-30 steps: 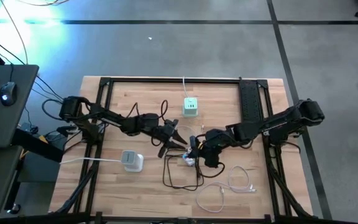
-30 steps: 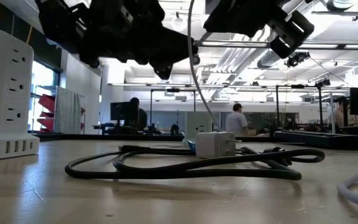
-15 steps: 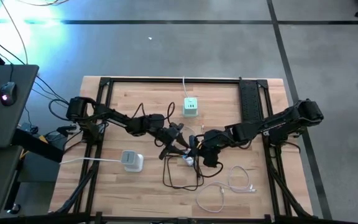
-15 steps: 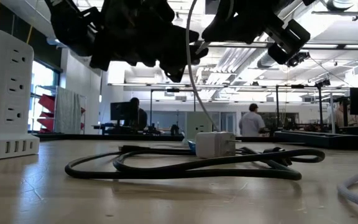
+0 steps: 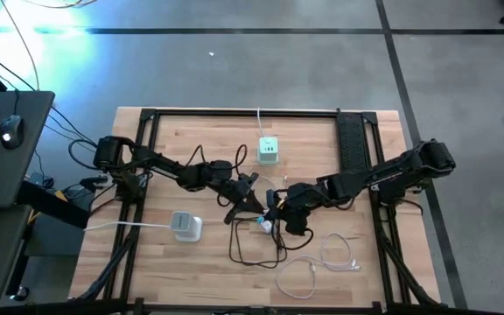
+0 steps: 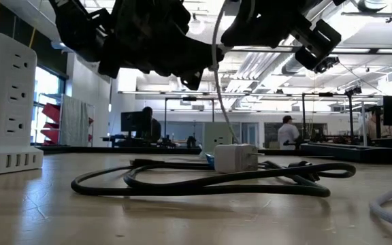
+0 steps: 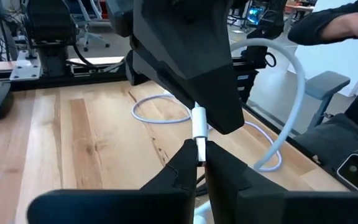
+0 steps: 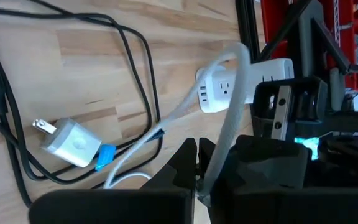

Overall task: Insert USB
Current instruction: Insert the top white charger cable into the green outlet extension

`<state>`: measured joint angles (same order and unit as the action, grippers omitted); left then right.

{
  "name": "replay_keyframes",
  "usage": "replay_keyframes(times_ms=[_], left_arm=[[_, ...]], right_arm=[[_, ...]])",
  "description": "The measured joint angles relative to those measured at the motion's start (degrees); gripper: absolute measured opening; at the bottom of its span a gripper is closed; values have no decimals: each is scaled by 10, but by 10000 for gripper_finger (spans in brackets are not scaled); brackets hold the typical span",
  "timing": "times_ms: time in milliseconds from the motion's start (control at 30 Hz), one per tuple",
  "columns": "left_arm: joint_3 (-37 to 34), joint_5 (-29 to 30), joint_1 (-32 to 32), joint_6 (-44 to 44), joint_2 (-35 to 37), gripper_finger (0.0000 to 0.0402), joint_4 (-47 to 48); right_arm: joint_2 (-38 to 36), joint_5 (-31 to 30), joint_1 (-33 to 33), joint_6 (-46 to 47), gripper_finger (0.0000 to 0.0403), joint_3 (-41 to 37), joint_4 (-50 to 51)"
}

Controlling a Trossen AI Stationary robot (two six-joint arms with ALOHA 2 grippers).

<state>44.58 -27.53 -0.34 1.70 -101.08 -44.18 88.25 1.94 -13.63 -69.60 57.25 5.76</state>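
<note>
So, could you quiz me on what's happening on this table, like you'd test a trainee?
1. True or false: the black cord lies looped on the table.
2. What does the left gripper pinch? A) the white cable B) the black cord C) a computer mouse
3. Fill in: the right gripper is ___ on the white cable.
Key: 1 true; 2 A; 3 shut.

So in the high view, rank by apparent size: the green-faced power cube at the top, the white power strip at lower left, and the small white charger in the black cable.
1. white power strip, largest.
2. green-faced power cube, somewhat smaller.
3. white charger, smallest, partly hidden by the right gripper.
</note>
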Motion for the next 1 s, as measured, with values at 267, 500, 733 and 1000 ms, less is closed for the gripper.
replay_keyframes(times_ms=[267,500,733,1000], left_arm=[[0,12,-2,5,0,1,-1],[-1,26,-2,5,0,0,-1],[-1,31,-2,12,0,0,-9],[-1,85,-7,38,0,0,-12]], right_arm=[[0,-2,1,43,0,0,0],[-2,-26,1,146,21,0,-5],[-26,-61,1,257,92,0,17],[-43,-58,6,450,126,0,70]])
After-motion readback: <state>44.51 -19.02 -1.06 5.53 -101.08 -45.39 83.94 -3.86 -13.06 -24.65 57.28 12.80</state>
